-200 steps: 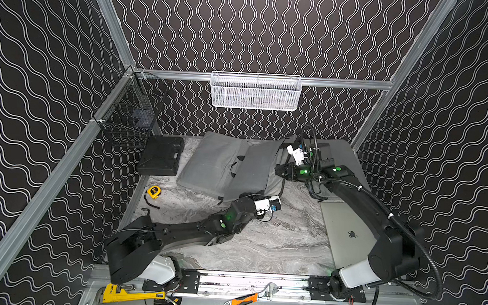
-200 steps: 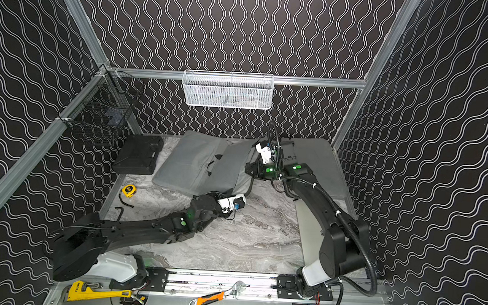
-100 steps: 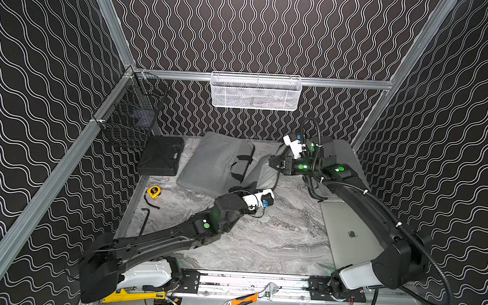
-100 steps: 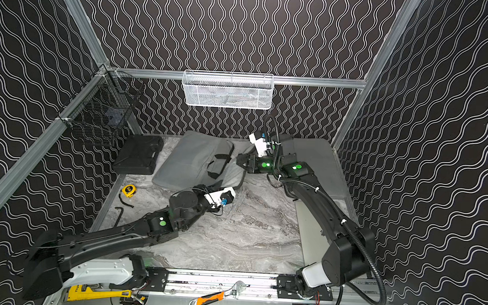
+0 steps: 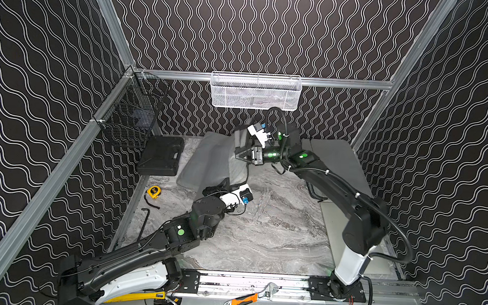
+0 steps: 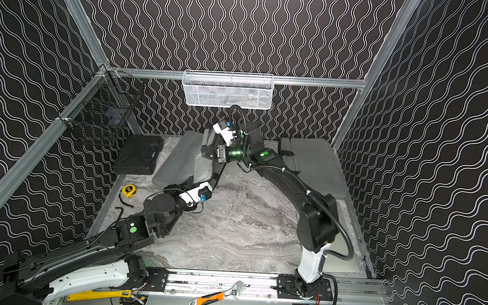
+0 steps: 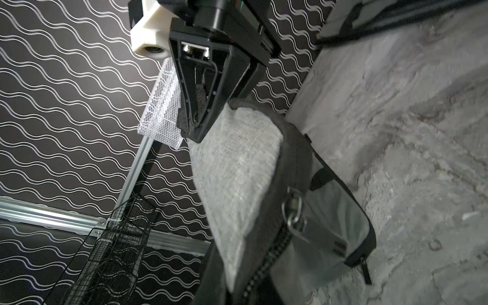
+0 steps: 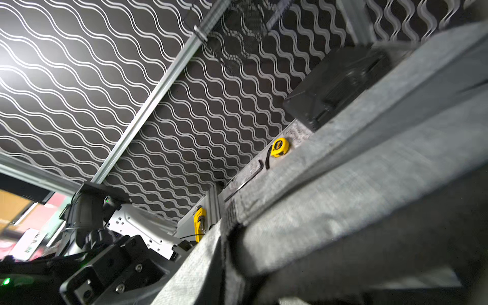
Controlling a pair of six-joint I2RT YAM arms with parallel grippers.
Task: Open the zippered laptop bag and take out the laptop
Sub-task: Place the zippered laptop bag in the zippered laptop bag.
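The laptop [image 5: 331, 238] lay out on the table [image 5: 261, 231], with both grippers closed at the laptop bag [image 5: 208, 162]
Nearest, an orange-handled wrench [image 5: 243, 299] rested on the front rail [image 5: 230, 281]; beyond it the laptop lay flat at the table's near right, outside the bag and partly hidden by the right arm [image 5: 362, 222]. At mid-table the left gripper [image 5: 213, 190] sat at the bag's near edge, jaws closed, though whether they pinched fabric could not be told. Toward the left wall lay a yellow tape measure [image 5: 153, 191] and a hex key [image 5: 143, 225]. Farther back the right gripper [image 5: 238, 155], jaws clamped on the bag's upper edge, held that edge raised off the table. Behind were a black case [image 5: 160, 159], a wire basket [image 5: 132, 118] and a white mesh basket [image 5: 254, 92]
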